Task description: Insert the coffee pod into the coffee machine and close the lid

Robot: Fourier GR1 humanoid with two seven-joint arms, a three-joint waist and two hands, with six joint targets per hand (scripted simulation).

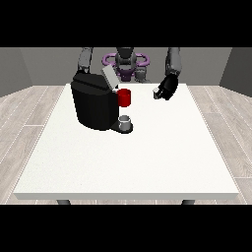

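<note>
The hand at the view's right hangs just above the far right part of the white worktop, its fingers curled round a small pale thing, probably the coffee pod, though it is too small to tell. Well to its left stands the black coffee machine, its grey lid tilted up and open, with a red part at its right side and a small grey cup on the base below. The other hand is hidden behind the machine.
</note>
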